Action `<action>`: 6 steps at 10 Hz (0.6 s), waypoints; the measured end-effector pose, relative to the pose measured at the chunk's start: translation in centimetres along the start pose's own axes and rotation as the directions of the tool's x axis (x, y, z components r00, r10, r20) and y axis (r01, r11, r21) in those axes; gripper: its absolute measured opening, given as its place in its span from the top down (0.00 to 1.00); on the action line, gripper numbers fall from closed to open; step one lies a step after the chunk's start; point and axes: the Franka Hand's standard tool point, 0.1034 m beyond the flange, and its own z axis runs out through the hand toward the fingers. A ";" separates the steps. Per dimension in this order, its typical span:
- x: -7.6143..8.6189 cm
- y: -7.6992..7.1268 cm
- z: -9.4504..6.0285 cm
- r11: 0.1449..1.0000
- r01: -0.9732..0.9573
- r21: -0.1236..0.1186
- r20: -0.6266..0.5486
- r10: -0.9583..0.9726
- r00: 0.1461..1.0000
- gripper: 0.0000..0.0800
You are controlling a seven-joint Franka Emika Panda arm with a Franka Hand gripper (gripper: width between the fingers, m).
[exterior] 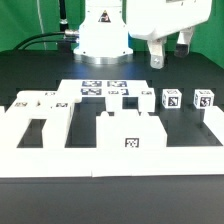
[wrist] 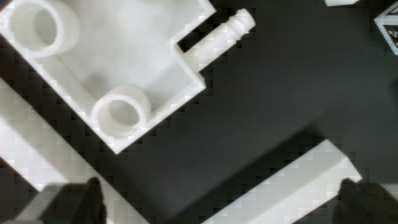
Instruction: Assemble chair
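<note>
The chair lies in loose white tagged pieces on the black table. An open two-legged frame sits at the exterior view's left, a notched slab [exterior: 130,132] in the middle, and two short posts [exterior: 171,99] [exterior: 204,99] at the right. My gripper [exterior: 171,52] hangs open above the back right, clear of all of them. In the wrist view a white piece with two round sockets and a peg [wrist: 107,60] lies below, and the corner of another white piece [wrist: 294,175] shows between my dark fingertips [wrist: 71,203]. The gripper [wrist: 217,203] holds nothing.
The marker board [exterior: 105,88] lies flat behind the pieces, in front of the robot base [exterior: 103,35]. A long low white border wall [exterior: 110,165] runs along the table's front edge. Smaller white pieces [exterior: 145,100] stand right of the marker board.
</note>
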 end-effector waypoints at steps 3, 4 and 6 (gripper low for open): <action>0.0 0.0 0.0 1.000 0.000 0.000 0.000 0.000 1.000 0.19; 0.0 0.0 0.1 1.000 0.000 0.001 0.001 0.000 1.000 0.19; -0.9 1.2 1.4 1.000 0.032 0.001 0.003 -0.032 0.999 0.19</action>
